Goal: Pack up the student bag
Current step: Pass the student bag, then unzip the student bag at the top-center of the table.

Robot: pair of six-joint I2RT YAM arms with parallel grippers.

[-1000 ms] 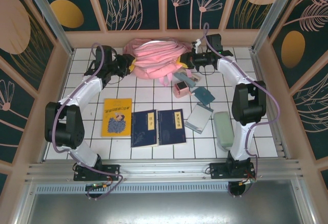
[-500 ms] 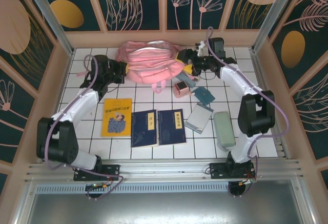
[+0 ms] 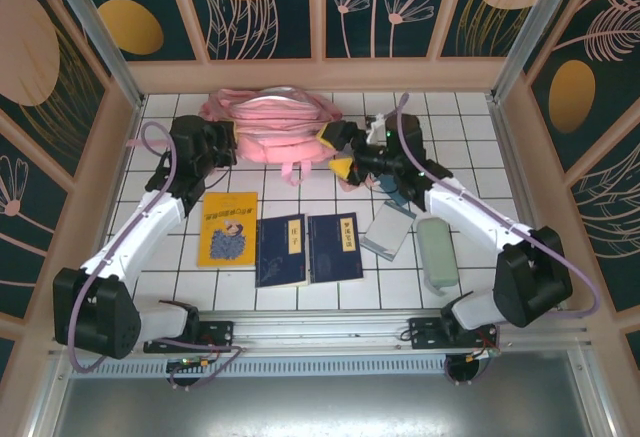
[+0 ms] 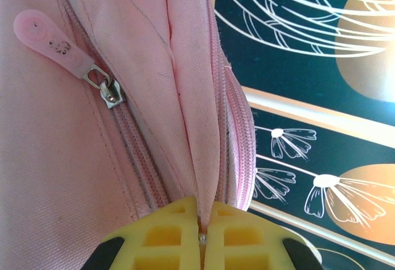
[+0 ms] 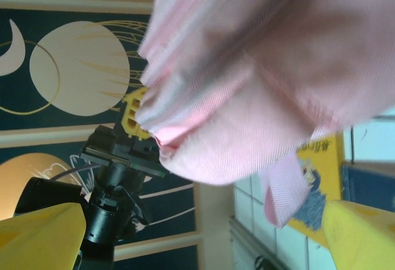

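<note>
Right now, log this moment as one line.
left gripper: shut on large pink fabric backpack | right gripper: open, beside backpack

Robot lab test cell: white tiled bench (image 3: 480,127) boxed in by floral-printed panel walls (image 3: 260,7) on aluminium framing (image 3: 88,17), left arm (image 3: 130,242) and right arm (image 3: 470,212) bolted to a metal rail (image 3: 320,329).

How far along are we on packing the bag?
Done: nothing is packed; the yellow book, blue books and green case lie on the table. In hand: the left gripper is shut on fabric of the student bag beside a zipper; the right gripper is open at its other side. Left: open the bag, load everything.
</note>
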